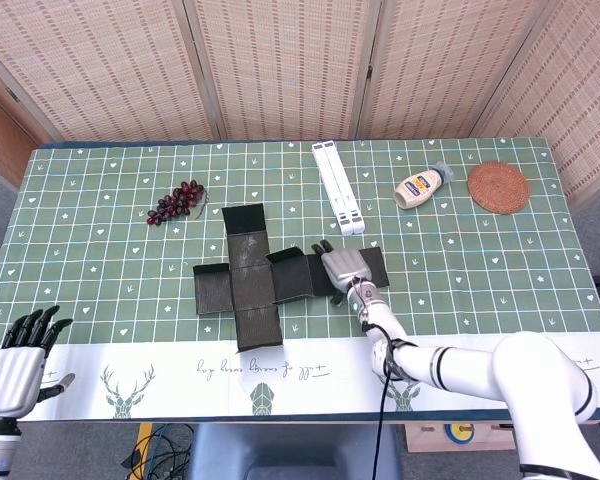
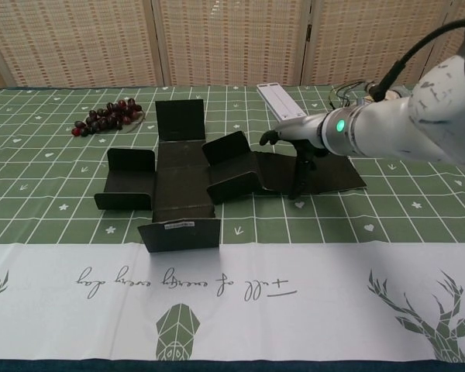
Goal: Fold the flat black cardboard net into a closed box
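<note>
The black cardboard net lies as a cross in the middle of the table. In the chest view its far, left and near flaps stand partly raised around the net's base. Its inner right panel tilts up, and the long right strip lies flat. My right hand hovers over that strip, palm down. Its fingers reach left above the strip and its thumb points down; it grips nothing. My left hand hovers at the near left corner with fingers spread, far from the net, and it is absent from the chest view.
Dark grapes lie behind the net on the left. A white folded stand, a mayonnaise bottle and a round woven coaster sit along the back right. A white deer-print runner covers the near edge.
</note>
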Controlling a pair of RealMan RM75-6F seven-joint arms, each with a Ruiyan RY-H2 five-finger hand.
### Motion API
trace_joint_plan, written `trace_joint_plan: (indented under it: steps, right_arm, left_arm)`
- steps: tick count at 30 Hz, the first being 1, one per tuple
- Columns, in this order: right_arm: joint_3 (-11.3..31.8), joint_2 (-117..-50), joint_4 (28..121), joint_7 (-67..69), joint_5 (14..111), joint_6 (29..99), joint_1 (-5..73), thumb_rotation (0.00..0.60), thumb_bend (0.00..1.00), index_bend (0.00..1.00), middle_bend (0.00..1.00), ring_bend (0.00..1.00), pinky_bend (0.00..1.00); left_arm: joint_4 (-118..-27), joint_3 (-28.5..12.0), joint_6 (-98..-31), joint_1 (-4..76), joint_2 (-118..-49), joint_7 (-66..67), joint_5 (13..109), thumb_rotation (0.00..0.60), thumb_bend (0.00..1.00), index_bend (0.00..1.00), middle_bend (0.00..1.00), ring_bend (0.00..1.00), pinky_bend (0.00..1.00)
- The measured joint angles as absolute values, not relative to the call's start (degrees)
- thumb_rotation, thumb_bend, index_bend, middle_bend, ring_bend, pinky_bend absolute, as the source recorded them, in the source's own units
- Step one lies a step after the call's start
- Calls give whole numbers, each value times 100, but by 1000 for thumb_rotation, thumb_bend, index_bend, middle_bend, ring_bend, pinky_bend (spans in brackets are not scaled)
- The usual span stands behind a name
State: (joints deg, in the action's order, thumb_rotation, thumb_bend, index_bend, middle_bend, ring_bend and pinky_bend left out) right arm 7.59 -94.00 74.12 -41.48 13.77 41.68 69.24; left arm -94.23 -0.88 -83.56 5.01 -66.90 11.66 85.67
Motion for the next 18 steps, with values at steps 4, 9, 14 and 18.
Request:
trace_joint_plan:
  steps: [4,9,14,18]
  right_arm:
    - [700,-9496,7245,-4209,1215,4082,7043,600,159,0,52,739,1000]
    - [633,-9587,7060,-4249,1094,3975,7149,600,181,0,66,739,1000]
    - [576,-9694,6893,-4273,1038,3910,7237,600,213,0,99,739,1000]
    - [577,-9737,6818,-4228,1055,3884,7269,600,326,61,165,749,1000]
  left_arm:
    - [-9418,-80,-8362,496,-6692,1160,8570,600,120,202,104,78,103]
    - [-9425,-77,-8371,486,-6680,1166,8558,600,120,202,104,78,103]
    - [-9444,-72,-8378,482,-6676,1185,8556,600,120,202,103,78,102]
    - [-9446,-79,-8376,481,-6667,1189,8538,600,120,202,104,78,102]
